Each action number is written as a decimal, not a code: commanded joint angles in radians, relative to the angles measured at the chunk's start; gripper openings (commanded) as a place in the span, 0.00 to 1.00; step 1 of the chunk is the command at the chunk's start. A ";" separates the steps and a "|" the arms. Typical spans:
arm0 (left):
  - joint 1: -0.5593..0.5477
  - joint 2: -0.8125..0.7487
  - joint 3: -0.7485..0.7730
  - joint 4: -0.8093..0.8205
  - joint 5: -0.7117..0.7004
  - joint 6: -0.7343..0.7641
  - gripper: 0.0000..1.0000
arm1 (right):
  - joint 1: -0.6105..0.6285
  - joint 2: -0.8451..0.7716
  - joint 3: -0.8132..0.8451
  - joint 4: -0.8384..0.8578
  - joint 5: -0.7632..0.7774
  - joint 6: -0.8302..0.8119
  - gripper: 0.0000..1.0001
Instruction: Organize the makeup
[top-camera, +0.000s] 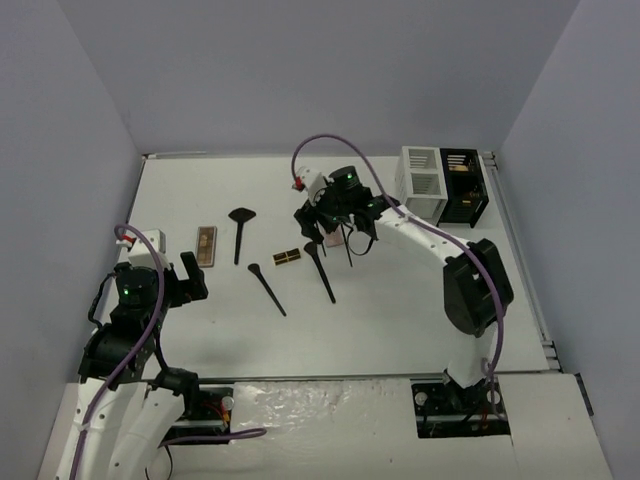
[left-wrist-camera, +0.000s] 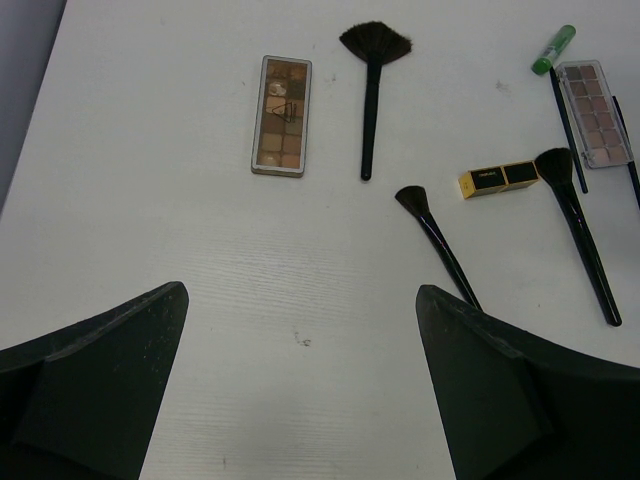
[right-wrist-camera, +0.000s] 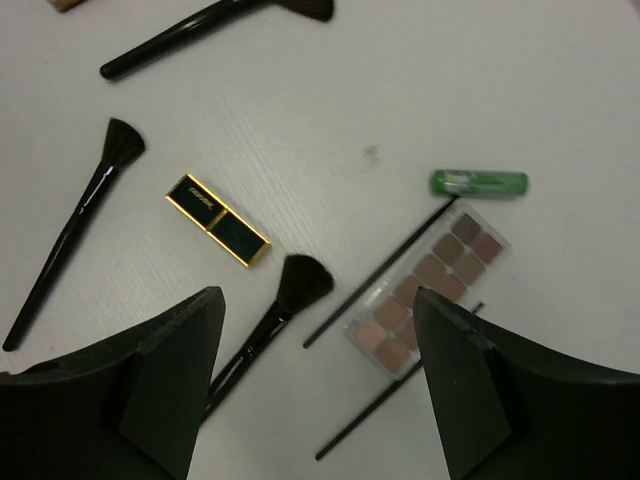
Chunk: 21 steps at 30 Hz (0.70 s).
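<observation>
Hovering the right gripper (right-wrist-camera: 318, 330), jaws spread and empty, over the pink palette (right-wrist-camera: 428, 290) mid-table, likely needing squaring across the thin brush (right-wrist-camera: 350, 302) beside it before pinching, left gripper (left-wrist-camera: 302, 300) gaping empty too.

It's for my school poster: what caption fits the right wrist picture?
Open right gripper above a black-gold case, brushes, a green tube and a palette.

**Top view: makeup loose on desk (top-camera: 400, 300)**

Left gripper (top-camera: 192, 278) at left of frame, just beside palette (top-camera: 205, 245). Fan brush (top-camera: 241, 228), short brush (top-camera: 267, 288), long brush (top-camera: 322, 270) and black-gold case (top-camera: 287, 257) mid-frame. Right gripper (top-camera: 335, 226) up-right of case. White organizer (top-camera: 422, 182) and black organizer (top-camera: 463, 187) side by side, upper right.
</observation>
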 joint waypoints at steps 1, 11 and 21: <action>0.010 0.014 0.023 0.044 0.003 0.002 0.97 | 0.066 0.146 0.166 -0.077 -0.044 -0.099 0.72; 0.010 0.024 0.023 0.045 0.003 0.004 0.97 | 0.136 0.354 0.330 -0.185 -0.031 -0.168 0.71; 0.010 0.027 0.025 0.045 0.005 0.004 0.97 | 0.150 0.362 0.276 -0.196 -0.025 -0.165 0.50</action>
